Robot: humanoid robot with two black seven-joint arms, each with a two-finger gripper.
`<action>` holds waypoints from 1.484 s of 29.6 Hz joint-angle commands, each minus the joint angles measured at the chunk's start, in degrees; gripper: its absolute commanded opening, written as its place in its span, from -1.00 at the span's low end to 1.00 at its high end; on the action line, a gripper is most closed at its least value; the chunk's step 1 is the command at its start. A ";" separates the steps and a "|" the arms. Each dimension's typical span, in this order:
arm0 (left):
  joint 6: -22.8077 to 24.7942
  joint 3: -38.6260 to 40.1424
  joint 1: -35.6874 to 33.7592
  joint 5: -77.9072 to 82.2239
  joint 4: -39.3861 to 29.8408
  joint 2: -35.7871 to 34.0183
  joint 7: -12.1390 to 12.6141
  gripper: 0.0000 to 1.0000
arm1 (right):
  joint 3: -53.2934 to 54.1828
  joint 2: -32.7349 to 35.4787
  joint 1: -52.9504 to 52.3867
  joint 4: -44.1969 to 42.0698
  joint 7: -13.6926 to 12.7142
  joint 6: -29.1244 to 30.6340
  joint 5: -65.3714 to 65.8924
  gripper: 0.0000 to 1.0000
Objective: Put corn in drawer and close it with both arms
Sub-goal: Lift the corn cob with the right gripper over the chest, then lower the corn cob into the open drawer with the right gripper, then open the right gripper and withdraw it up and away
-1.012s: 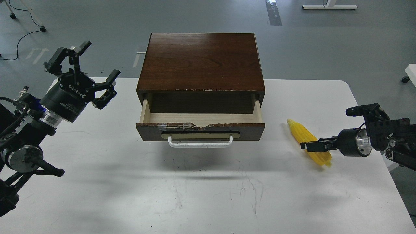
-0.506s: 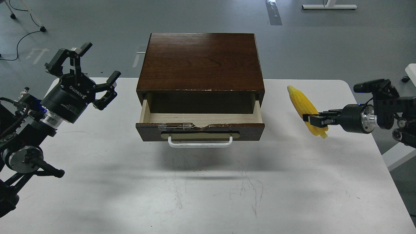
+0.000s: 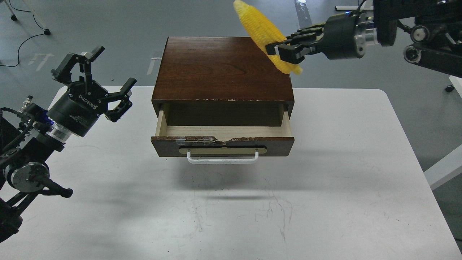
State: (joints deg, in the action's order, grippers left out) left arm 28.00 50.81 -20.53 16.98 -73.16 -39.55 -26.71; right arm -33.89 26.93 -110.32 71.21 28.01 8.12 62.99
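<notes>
- Yellow corn (image 3: 260,31) is pinched near its lower end by the right gripper (image 3: 279,54), jaws narrowed on it.
- It's up off the table now, high over the cabinet's far right corner; the drop looks next.
- Open drawer (image 3: 222,144) waits empty.
- Left gripper (image 3: 97,76), spread wide, reads "ROBOTIQ".

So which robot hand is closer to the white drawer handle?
Left. The left gripper hangs open over the table beside the cabinet, up-left of the white handle. The right gripper is raised high, holding the corn above the cabinet's back right corner.
</notes>
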 commanded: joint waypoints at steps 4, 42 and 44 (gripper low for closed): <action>0.00 0.17 0.23 -0.01 -0.75 -0.18 0.00 1.00 | -5.21 -9.87 -1.65 0.69 -0.01 -1.43 4.50 -1.00; 0.00 0.61 0.23 -0.01 -0.93 0.00 -0.70 1.00 | -5.67 -7.87 -2.70 -1.95 -0.01 -8.91 -5.58 0.95; 0.00 0.52 0.23 -0.01 -0.93 -0.26 -1.29 1.00 | -3.39 -4.28 -2.01 -1.77 -0.01 -8.82 -11.45 0.98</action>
State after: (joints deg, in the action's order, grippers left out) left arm 28.00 51.42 -20.30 16.97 -74.13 -39.48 -27.20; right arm -41.02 17.53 -113.05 69.21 28.00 -0.80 59.86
